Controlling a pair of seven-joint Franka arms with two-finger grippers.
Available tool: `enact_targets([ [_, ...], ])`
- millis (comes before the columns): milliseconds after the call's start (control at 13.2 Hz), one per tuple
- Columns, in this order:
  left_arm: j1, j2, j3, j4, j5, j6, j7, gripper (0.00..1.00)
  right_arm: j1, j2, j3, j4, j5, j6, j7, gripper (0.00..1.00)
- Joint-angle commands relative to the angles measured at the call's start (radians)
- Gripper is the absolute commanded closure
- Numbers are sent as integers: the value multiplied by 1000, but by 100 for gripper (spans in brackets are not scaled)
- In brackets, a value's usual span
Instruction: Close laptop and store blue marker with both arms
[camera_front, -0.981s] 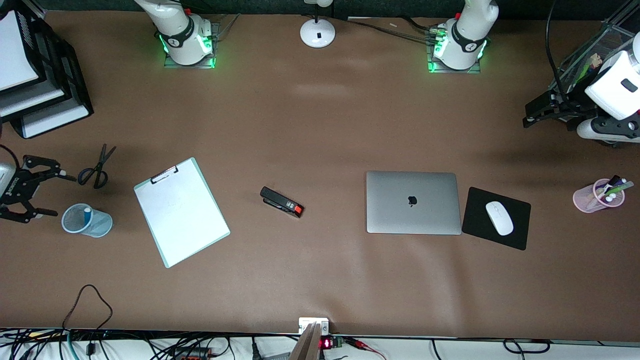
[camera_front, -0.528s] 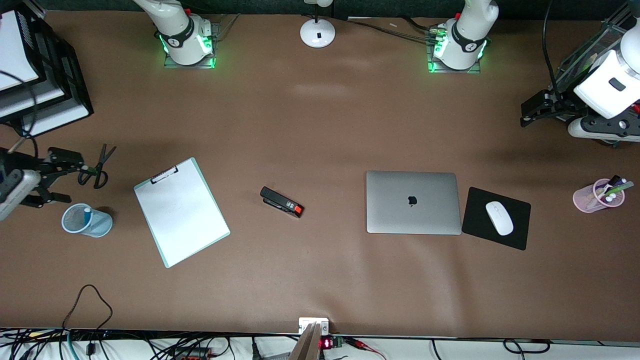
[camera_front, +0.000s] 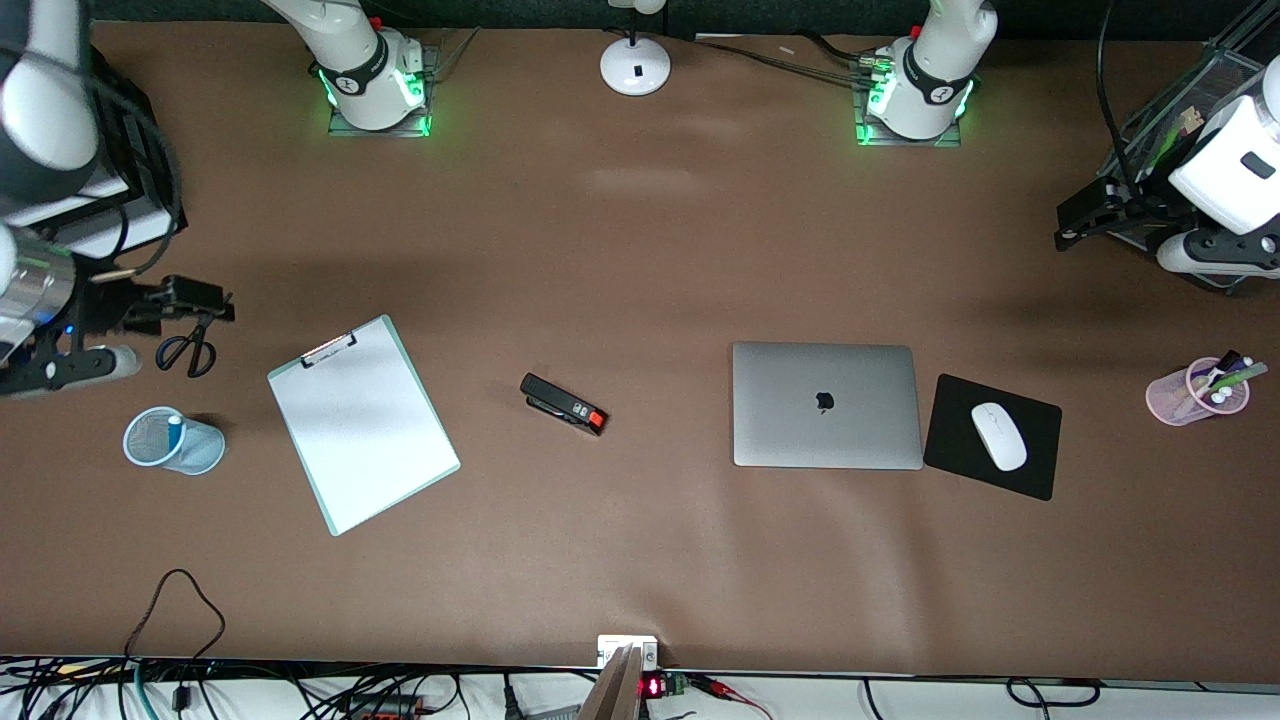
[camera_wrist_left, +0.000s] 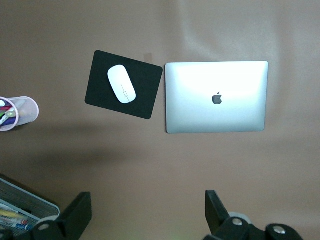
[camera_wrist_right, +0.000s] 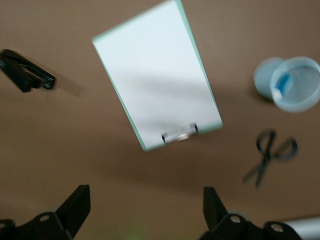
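Both grippers are seen up in the air at the table's two ends. At the right arm's end the right gripper (camera_wrist_right: 142, 212) is held with its jaws spread wide and nothing between them, over bare tabletop close to the scissors (camera_front: 190, 340). At the left arm's end the left gripper (camera_wrist_left: 147, 212) is likewise spread wide and empty, over bare table beside a clear organizer tray (camera_front: 1180, 100) at the table's edge.

The laptop (camera_front: 826, 404) is shown with its lid flat down and the black logo facing up, lying just beside the black mouse pad (camera_front: 950, 440) that carries a white mouse (camera_front: 998, 436). The closing step is therefore judged to be done.

The blue marker (camera_front: 174, 430) is seen standing inside a light-blue mesh cup (camera_front: 205, 450) near the right gripper, nearer to the front camera than the scissors. The storing step is also judged complete, provided that this cup is the intended holder; a pink cup (camera_front: 1170, 398) with green and purple pens stands at the left arm's end, well apart from it.

No task object is held or touched by either arm. What is left appears to be only the parking of both arms.

A clipboard (camera_front: 362, 424) and a stapler (camera_front: 563, 404) lie untouched between cup and laptop.
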Motion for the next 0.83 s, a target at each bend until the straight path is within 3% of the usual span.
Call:
enact_targets([
  [0,5,-20,-10,-14,16,-6,-11,0,-6,-82,-11,-28,-60,-54,90,0],
  [226,5,-20,-10,-14,16,-6,-11,0,-127,-96,20,-23,-48,-16,68,0],
  [528,5,-20,-12,-14,16,-6,-11,0,-118,-112,26,-20,-55,-5,70,0],
  [755,5,-20,-13,-14,16,-6,-11,0,-119,-181,26,-122,-52,47,73,0],
])
